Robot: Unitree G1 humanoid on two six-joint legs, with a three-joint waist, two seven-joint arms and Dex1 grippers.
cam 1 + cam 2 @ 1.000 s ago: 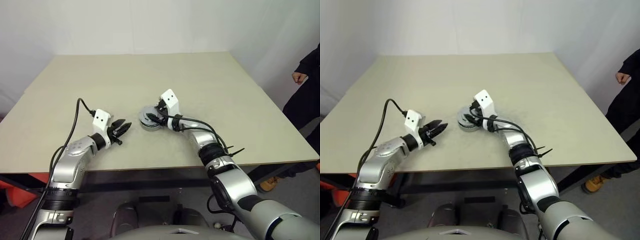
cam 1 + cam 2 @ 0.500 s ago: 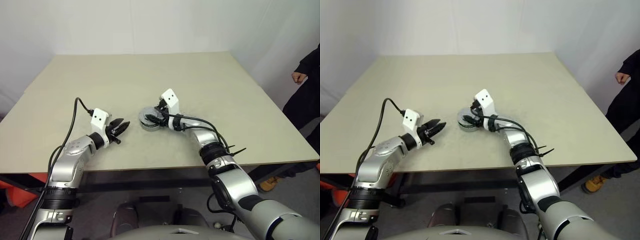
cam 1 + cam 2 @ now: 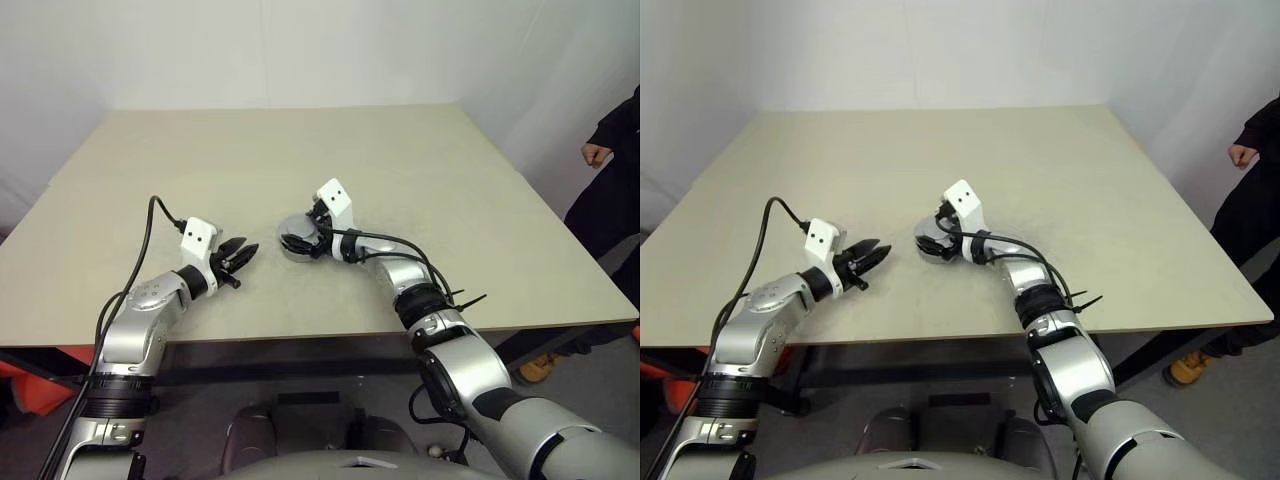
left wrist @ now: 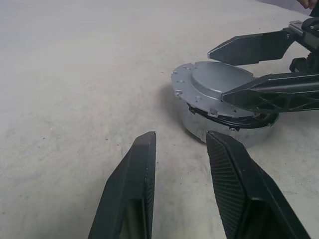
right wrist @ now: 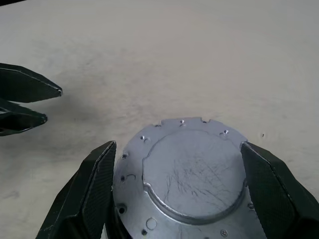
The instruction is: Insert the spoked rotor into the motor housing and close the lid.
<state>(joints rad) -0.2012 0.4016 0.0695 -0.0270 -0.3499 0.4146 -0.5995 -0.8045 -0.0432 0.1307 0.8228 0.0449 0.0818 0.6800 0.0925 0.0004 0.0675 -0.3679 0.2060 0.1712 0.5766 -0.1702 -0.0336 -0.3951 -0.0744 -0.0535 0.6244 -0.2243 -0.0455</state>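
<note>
The motor housing [image 4: 227, 130] sits on the beige table [image 3: 300, 160], near its front half and roughly midway across, between the two arms. From the side it reads as a short round drum with a bright silvery wall and a dark band under its top edge. The lid [image 5: 184, 172] lies on top of it: a dull grey metal disc with a raised, flat centre panel covered in fine scratches, a stepped outline around that panel, and small holes and notches dotted along the rim. In the left wrist view the lid looks tilted, its near edge lifted off the housing so that a dark gap shows beneath it; it is not seated flush.

The right pincer [image 5: 179, 199] straddles the lid with its two black fingers [image 5: 92, 191] spread wide, one on each side of the disc; the fingers stand just beside the rim, and whether they touch it cannot be told. It is released, gripping nothing.

The left pincer [image 4: 180, 186] hovers low over the table a little way to the left of the housing, pointing toward it, its ribbed fingers [image 4: 134, 194] parted by a narrow gap with nothing between them.

A person in dark clothing [image 3: 618, 190] stands past the table's right edge.
</note>
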